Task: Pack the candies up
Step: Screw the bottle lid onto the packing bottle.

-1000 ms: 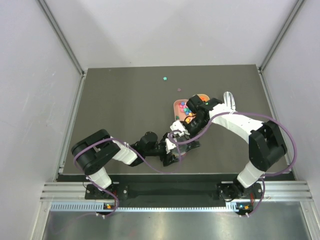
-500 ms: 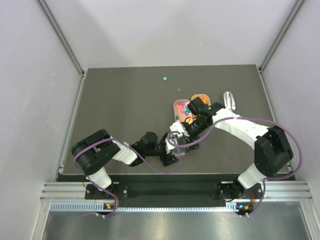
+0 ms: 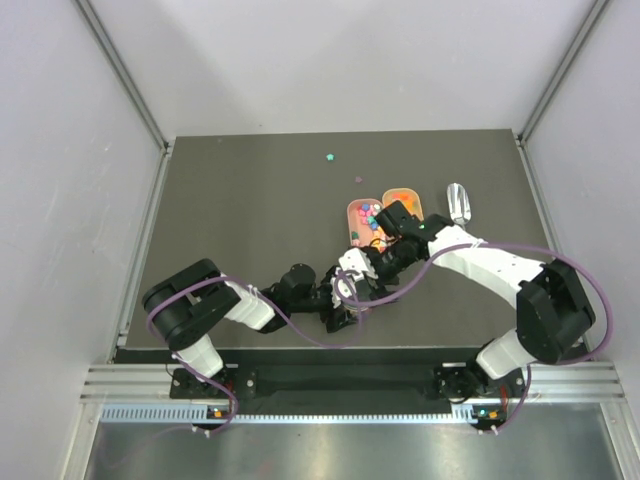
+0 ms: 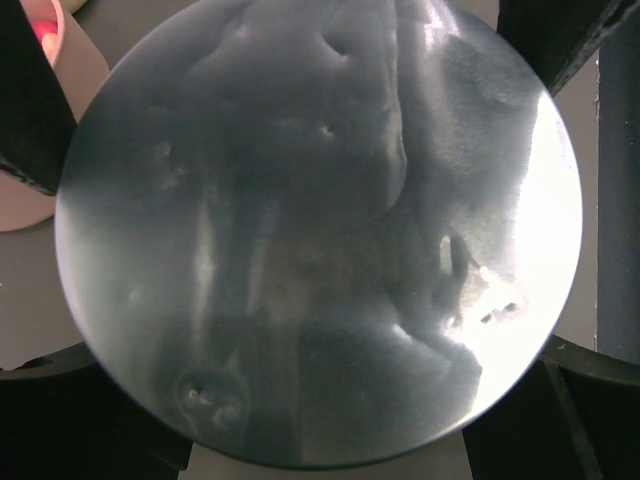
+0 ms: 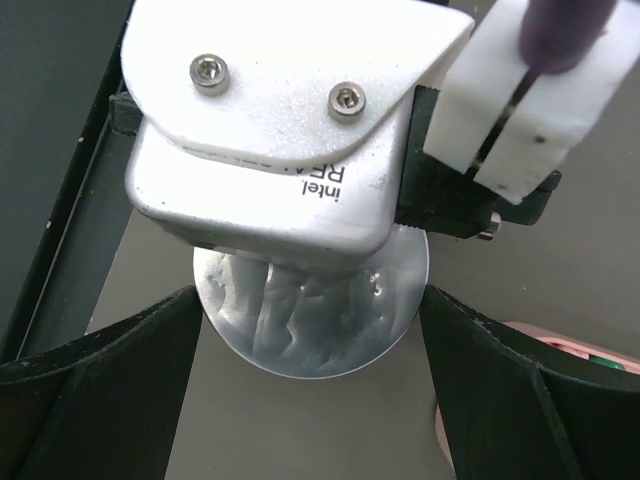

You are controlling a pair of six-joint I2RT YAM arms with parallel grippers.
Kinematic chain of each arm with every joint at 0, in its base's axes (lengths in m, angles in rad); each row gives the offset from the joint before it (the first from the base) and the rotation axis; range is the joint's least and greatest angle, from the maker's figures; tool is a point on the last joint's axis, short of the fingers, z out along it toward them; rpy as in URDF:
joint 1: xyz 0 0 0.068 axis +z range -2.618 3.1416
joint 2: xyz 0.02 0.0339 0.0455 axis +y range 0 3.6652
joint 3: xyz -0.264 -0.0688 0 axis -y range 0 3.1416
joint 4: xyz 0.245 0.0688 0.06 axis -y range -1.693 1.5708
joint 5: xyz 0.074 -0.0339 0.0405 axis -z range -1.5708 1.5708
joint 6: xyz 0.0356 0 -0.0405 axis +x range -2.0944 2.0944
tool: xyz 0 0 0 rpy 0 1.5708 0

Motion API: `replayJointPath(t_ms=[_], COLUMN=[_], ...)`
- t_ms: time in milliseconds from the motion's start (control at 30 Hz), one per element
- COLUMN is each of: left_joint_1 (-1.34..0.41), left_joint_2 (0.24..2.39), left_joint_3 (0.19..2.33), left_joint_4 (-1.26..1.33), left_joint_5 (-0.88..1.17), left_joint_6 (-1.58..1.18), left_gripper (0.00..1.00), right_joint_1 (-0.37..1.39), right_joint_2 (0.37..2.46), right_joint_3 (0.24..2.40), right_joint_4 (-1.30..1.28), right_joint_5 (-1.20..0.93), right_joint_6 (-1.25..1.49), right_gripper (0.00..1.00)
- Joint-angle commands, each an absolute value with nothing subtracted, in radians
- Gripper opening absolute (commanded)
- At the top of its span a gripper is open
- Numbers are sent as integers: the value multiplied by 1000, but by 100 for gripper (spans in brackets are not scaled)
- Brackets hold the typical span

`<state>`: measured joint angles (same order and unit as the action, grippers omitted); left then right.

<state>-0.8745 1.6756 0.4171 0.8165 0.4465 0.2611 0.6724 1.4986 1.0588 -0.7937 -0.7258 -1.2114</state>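
— Pincers first: how do they stand?

— My right pincer (image 5: 310, 335) is spread wide. Its dark fingers (image 5: 100, 385) sit at the two lower corners of the wrist view with nothing held between them. My left pincer (image 3: 345, 300) I cannot tell. A round silvery disc (image 4: 320, 240) fills nearly its whole wrist view, and only slivers of its fingers (image 4: 25, 100) show at the edges, so whether they clamp the disc is hidden.

— What is the disc?

— Hard to say; its face is dented and glaring. From the right wrist only part of it shows, under the white camera housing (image 5: 290, 130) on my left wrist.

— And the candies?

— The candies (image 3: 367, 217) lie in a pink tray (image 3: 352, 212) just beyond both pincers, partly covered by my right arm. An orange tray (image 3: 402, 196) sits just beside it, and a metal scoop (image 3: 458, 200) lies apart, further right. A stray teal sweet (image 3: 329, 157) and a second stray sweet (image 3: 358, 180), too small to tell its colour, lie on the dark surface (image 3: 240, 220) farther back.
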Motion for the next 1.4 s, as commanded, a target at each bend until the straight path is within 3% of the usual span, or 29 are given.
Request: replayJointPath(t_ms=[0, 1033, 1367], left_joint_1=[-876, -865, -867], left_joint_2=[1654, 1674, 1664], left_joint_3=[417, 439, 426], left_joint_4=[861, 861, 830], left_joint_5=[397, 402, 436], left_joint_6=[276, 238, 259], left_gripper=[88, 88, 88], right_joint_1=[701, 770, 652], right_joint_2=[1467, 1217, 1236], right_joint_3=[1017, 913, 989], right_joint_4=[-853, -920, -1017], right_joint_5=[-742, -618, -537], right_joint_6=[-1175, -917, -1075], right_gripper=[89, 90, 91])
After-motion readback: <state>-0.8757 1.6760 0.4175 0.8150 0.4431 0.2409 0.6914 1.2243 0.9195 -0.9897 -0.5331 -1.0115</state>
